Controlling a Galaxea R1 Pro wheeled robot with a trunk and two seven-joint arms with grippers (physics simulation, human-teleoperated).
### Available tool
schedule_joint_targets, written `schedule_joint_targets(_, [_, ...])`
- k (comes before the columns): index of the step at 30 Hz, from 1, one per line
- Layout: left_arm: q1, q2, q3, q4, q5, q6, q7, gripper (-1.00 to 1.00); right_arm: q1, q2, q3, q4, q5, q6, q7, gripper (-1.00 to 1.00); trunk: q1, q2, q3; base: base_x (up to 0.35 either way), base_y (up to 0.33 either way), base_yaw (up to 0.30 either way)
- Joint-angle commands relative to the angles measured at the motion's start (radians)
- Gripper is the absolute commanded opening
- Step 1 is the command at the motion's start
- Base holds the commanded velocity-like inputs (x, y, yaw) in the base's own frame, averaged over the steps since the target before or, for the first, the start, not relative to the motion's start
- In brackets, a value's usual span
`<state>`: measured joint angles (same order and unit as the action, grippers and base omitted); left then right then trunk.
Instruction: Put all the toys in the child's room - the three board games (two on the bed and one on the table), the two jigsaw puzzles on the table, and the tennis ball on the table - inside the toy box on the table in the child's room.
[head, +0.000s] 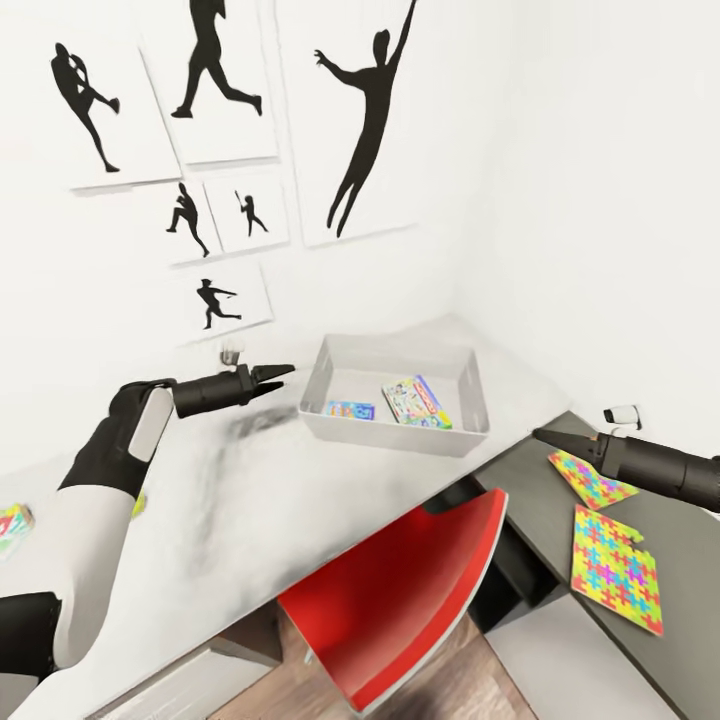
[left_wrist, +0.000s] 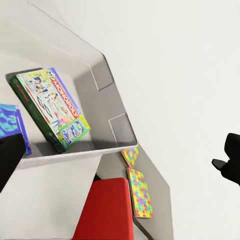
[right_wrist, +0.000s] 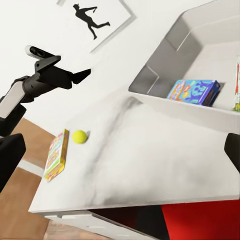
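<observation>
Bright, even, sharp renders; soft shadows under the toy box (head: 395, 425).

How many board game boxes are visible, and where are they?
3: two lie inside the toy box, a green one and a small blue one; a third lies on the table beside the tennis ball.

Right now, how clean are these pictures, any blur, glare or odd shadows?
Head view: dark smudgy shadow on the white table under the left tool. Left wrist view: sharp lettering on the board game in the toy box. Right wrist view: tennis ball crisp, no glare.
</observation>
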<state>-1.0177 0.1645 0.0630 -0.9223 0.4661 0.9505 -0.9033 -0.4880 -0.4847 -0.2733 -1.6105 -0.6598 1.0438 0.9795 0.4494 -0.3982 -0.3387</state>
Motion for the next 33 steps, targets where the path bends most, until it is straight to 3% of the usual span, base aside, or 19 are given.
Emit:
schedule_joint_targets(1, [-0.001,0.0,0.001,0.001,-0.002,0.004,-0.004,1.0,-0.001,0.0,-0.001,0.0,0.003,0.003,0.005,1.0,0.001,-0.002,-0.001,0.0,0.0,0.229])
schedule_joint_targets(33, [0.039,0.019,0.012,-0.034,0.005,0.008,-0.005,1.0,-0.004,0.0,0.023,0.0,0.002,0.003,-0.017,1.0,0.001,-0.002,0.026,0.0,0.0,0.257])
